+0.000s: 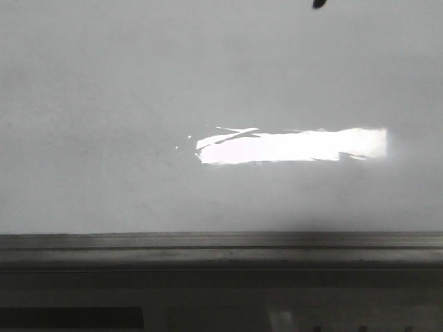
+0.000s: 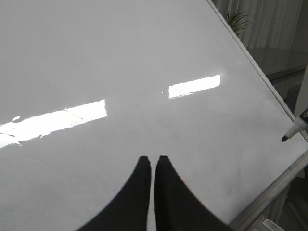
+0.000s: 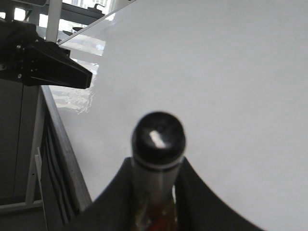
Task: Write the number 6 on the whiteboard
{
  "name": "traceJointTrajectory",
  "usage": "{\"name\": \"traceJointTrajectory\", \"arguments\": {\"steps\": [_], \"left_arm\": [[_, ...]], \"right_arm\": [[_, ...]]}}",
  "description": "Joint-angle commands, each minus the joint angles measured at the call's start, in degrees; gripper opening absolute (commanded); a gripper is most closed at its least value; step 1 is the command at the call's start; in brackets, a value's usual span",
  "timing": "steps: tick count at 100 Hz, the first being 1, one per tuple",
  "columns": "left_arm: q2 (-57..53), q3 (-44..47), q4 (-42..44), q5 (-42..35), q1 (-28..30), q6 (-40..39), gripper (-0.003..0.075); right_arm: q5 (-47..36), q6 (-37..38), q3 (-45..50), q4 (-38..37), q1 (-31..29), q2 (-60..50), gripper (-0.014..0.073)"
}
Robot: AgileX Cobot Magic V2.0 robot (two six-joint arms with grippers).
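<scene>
Start of the writing task, seen from three cameras. The large glossy white whiteboard (image 1: pixel 138 104) fills the front view, with a bright rectangular glare (image 1: pixel 291 145) near its middle and its grey metal edge rail (image 1: pixel 221 249) along the near side. No stroke of the number 6 shows on the board in any view; the surface is blank.

My right claw (image 3: pixel 153 192) pinches a marker with a grey barrel and a black end (image 3: pixel 158 139), one finger on each side of the barrel. From the left wrist camera the marker's black writing tip (image 2: pixel 285 138) hangs just inside the right edge of the board, apart from the surface. In the front view only a small dark tip (image 1: pixel 318 3) enters at the far edge.

My left claw (image 2: pixel 150 161) has its two black fingers pressed together, holding nothing, over the board's near part; its dark body (image 3: pixel 48 65) also shows in the right wrist view.

Step in hand, as I judge it: bringing the marker to the start point. The next move calls for carrying the tip further in over the board and lowering it until it touches lightly, ready for the curved top stroke.
</scene>
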Motion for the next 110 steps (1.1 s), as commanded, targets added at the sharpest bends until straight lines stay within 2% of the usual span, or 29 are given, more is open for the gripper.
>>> {"name": "traceJointTrajectory", "arguments": {"steps": [1,17,36,51,93,110], "left_arm": [[0.4,-1.5,-2.9,1.9,-0.4,-0.5,-0.002],[0.4,-1.5,-2.9,1.9,-0.4,-0.5,-0.002],[0.4,-1.5,-2.9,1.9,-0.4,-0.5,-0.002],[0.4,-1.5,-2.9,1.9,-0.4,-0.5,-0.002],[0.4,-1.5,-2.9,1.9,-0.4,-0.5,-0.002],[0.4,-1.5,-2.9,1.9,-0.4,-0.5,-0.002]], "right_arm": [[-7.2,2.1,-1.1,-2.4,-1.2,2.7,-0.006],[-14.3,-2.4,-1.1,-2.6,-5.0,4.8,-0.006],[-15.7,-7.9,-1.1,-2.5,-11.4,4.9,-0.006],[-18.5,-8.1,-1.1,-2.5,-15.4,6.1,-0.0061],[-19.3,-8.1,-1.1,-2.5,-16.1,12.2,-0.0064],[-22.5,-8.1,-1.1,-2.5,-17.5,15.3,-0.0064]]}}
